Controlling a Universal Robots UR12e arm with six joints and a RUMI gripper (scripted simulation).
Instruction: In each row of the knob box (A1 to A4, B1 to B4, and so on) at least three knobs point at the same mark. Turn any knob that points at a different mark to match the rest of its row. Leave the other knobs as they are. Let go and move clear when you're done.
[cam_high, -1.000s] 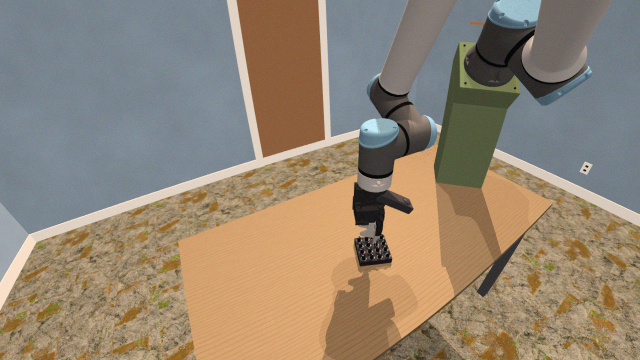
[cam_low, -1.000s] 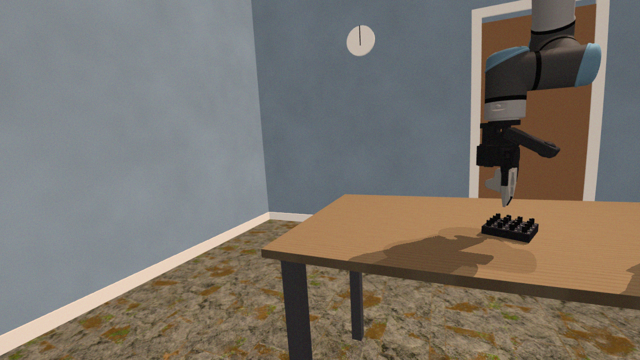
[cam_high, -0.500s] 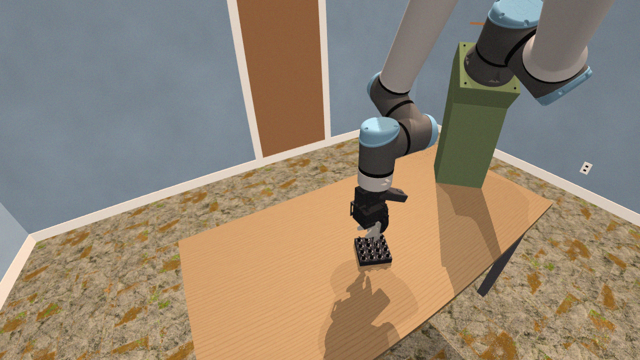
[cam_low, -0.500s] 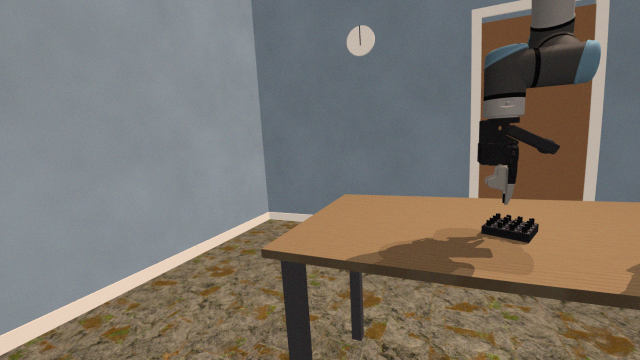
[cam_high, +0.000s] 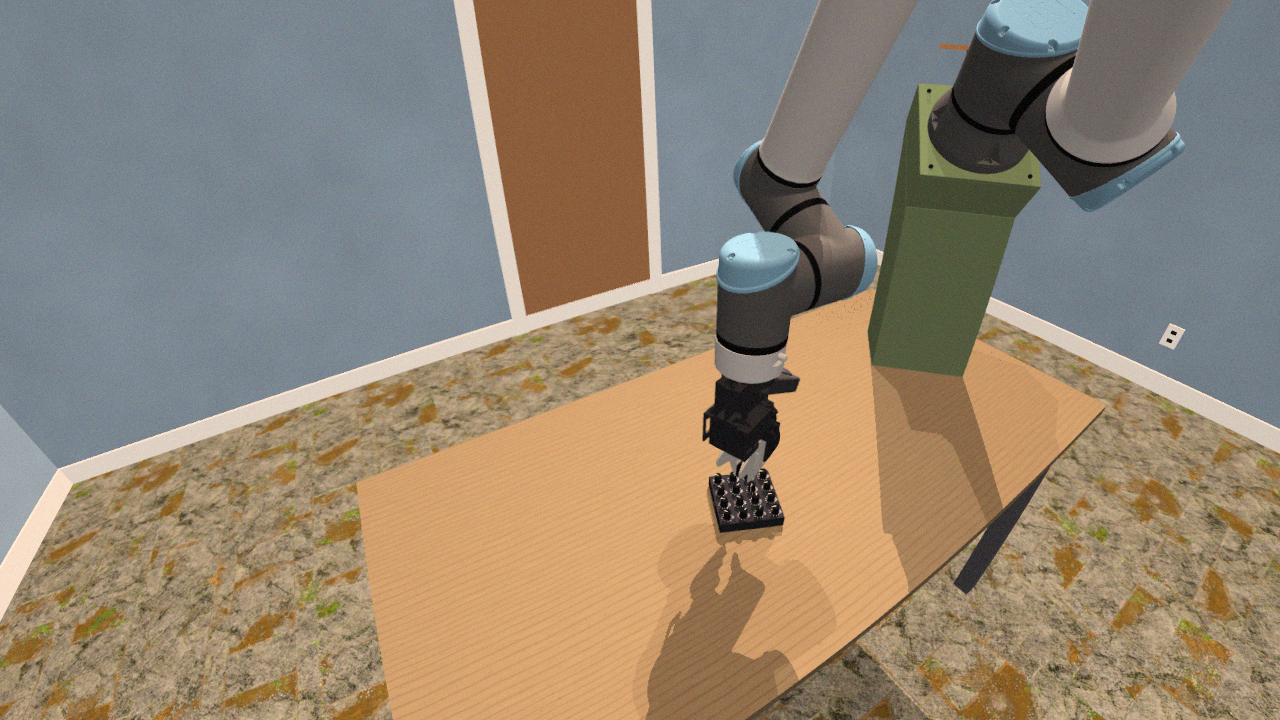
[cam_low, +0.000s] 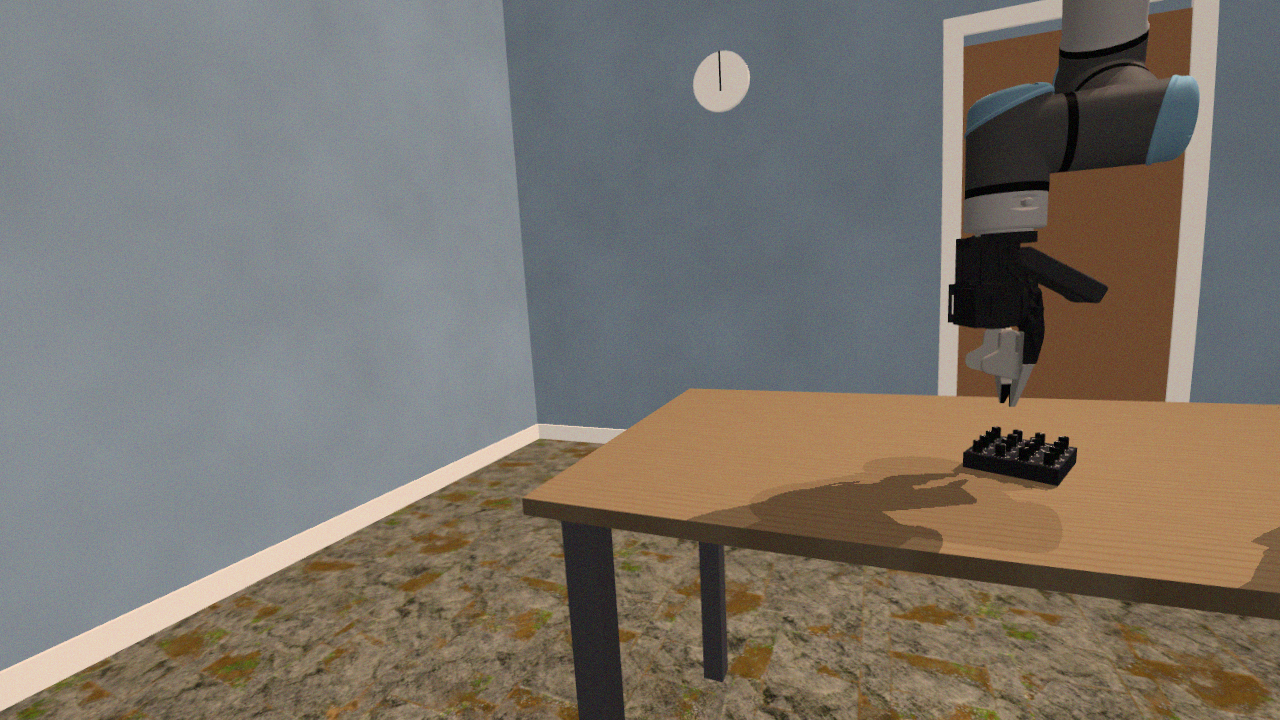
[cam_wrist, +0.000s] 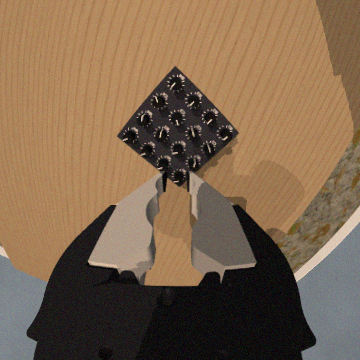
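Hovering with hand (cam_high: 744, 474) (cam_low: 1008, 402) (cam_wrist: 177, 173) released, barely parted, at the box's (cam_high: 748, 525) (cam_low: 1011, 469) (cam_wrist: 169, 127) six o'clock in wrist view, could knock neighbouring knobs (cam_high: 759, 511) (cam_low: 1050, 455) (cam_wrist: 177, 117) if lowered off-centre

Item: a turn of the gripper (cam_high: 744, 472) (cam_low: 1007, 401) (cam_wrist: 177, 179) about its upright axis, with a slight rise. Item: a swing of its black side bar (cam_high: 784, 383) (cam_low: 1069, 277) toward the pedestal (cam_high: 939, 286) in the top view. Item: a reshaped outline to the shadow (cam_high: 707, 626) (cam_low: 859, 510) (cam_wrist: 277, 190).
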